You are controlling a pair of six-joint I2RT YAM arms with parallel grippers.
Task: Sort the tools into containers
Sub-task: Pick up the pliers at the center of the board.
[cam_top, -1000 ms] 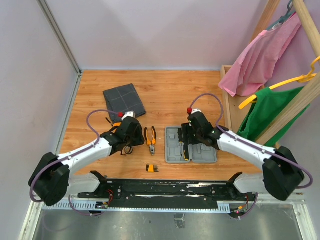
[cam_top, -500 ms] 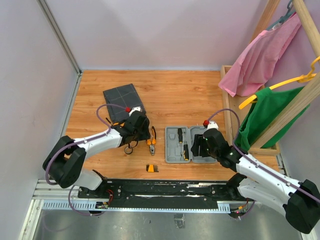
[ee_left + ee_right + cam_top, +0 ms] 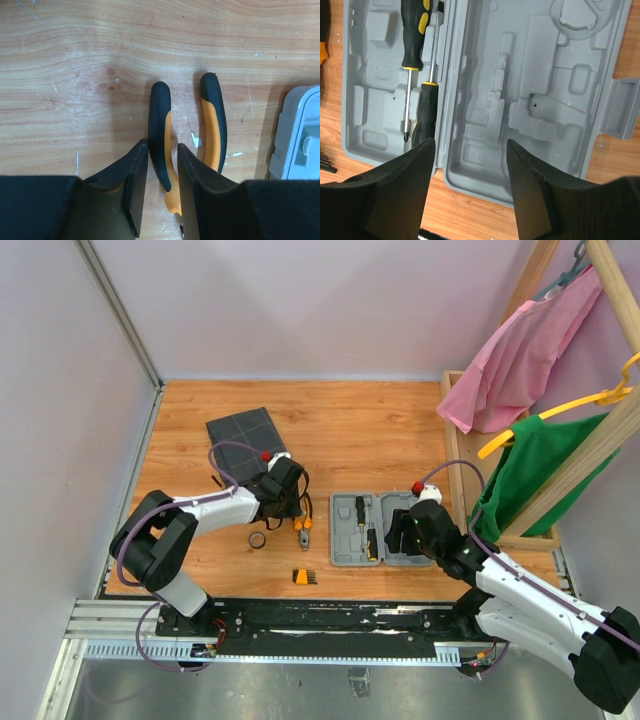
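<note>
Since a second ago my left arm had swung right, off the black tape ring [image 3: 257, 539] and onto the pliers [image 3: 213, 130], while my right arm had drawn back toward its base.

At far left, the dark fabric pouch [image 3: 247, 440] lay flat on the wooden table [image 3: 380, 430], with nothing visible in it. The tape ring sat near it, uncovered.

Next came my left pincer [image 3: 161, 147], lowered astride 1 handle of the pliers, the left of the 2. Its fingers stood close on either side of that grip, but I could not tell whether they were pinching it or just short of it.

I judged the pliers stiff, heavy for their size and weighted toward the head. The rubbery sleeves should give good friction, but held by 1 handle the joint may swing open and the head droop. A hold across both handles near the pivot looked safer.

Just below lay the small orange bit holder [image 3: 303, 577]. Right of it, the grey case [image 3: 485, 125] lay open with 2 screwdrivers [image 3: 412, 45] in its left half. My right pincer [image 3: 470, 142] hovered over it, spread wide and empty.
</note>
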